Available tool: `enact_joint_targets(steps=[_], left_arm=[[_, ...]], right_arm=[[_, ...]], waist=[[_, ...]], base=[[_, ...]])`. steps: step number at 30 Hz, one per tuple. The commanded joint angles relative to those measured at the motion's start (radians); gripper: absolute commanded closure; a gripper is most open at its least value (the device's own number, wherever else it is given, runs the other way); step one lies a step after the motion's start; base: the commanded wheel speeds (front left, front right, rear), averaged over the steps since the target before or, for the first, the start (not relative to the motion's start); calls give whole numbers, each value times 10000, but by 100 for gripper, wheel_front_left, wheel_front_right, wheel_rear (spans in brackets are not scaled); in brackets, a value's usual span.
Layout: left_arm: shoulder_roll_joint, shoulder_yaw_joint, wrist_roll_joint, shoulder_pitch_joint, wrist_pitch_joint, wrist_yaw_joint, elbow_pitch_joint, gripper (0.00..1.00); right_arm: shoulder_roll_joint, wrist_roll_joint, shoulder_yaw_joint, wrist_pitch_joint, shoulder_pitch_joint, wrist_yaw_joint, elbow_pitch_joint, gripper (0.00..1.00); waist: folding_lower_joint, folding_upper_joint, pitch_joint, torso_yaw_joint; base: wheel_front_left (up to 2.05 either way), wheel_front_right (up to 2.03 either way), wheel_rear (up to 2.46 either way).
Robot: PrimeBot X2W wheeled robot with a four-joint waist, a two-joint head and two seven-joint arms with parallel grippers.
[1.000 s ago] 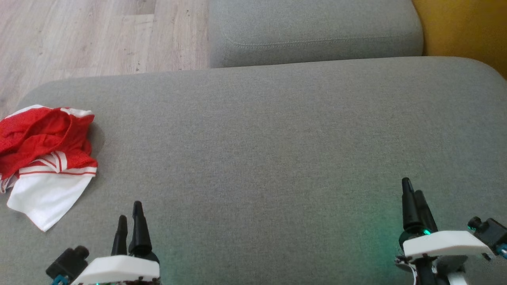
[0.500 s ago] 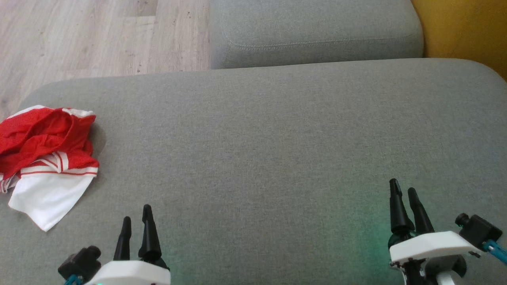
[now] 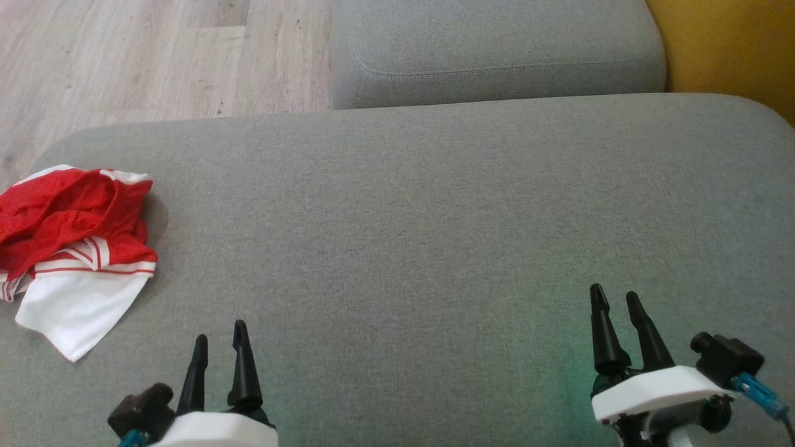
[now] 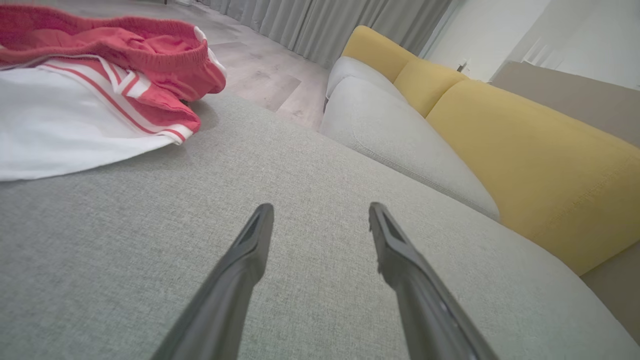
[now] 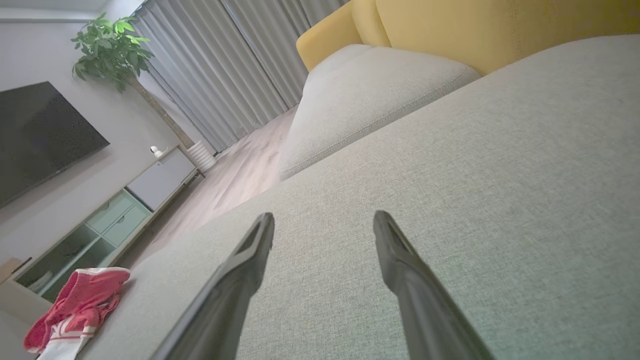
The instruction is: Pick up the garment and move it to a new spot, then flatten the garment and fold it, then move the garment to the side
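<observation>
A crumpled red and white garment (image 3: 71,248) lies at the left end of the grey sofa cushion (image 3: 435,217). In the left wrist view the garment (image 4: 90,95) sits up and to the left of the fingers, and in the right wrist view the garment (image 5: 70,305) is far off at the lower left. My left gripper (image 3: 220,334) hovers open near the cushion's front edge, to the right of the garment and apart from it. My right gripper (image 3: 616,297) is open over the bare cushion at the lower right. Nothing sits between either pair of fingers.
A second grey cushion (image 3: 497,49) lies behind the first, with a yellow backrest (image 3: 733,43) at the right. Wooden floor (image 3: 155,56) shows at the upper left. The right wrist view takes in a TV (image 5: 40,135), a low cabinet (image 5: 115,210), a plant (image 5: 110,45) and curtains (image 5: 225,70).
Both grippers have turned at the wrist, so their fingers now show side by side. The right gripper has drifted left and the left gripper slightly right. The garment has not moved.
</observation>
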Motion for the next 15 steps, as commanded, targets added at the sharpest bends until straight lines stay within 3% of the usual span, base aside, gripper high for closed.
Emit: enact_joint_targets(steps=[1,15], left_arm=[[75,103,331,-164,-168,53,-282,0],[84,-42,1683,-89,-578,308,-73,0]], right_arm=[[-83,-346,270,-168,-245,31,-276,0],[-93,-2055,576,-581,-279,35,-28,0]], waist=[[0,0,1,6],[0,0,-5,21]], base=[[0,0,0],[0,0,0]])
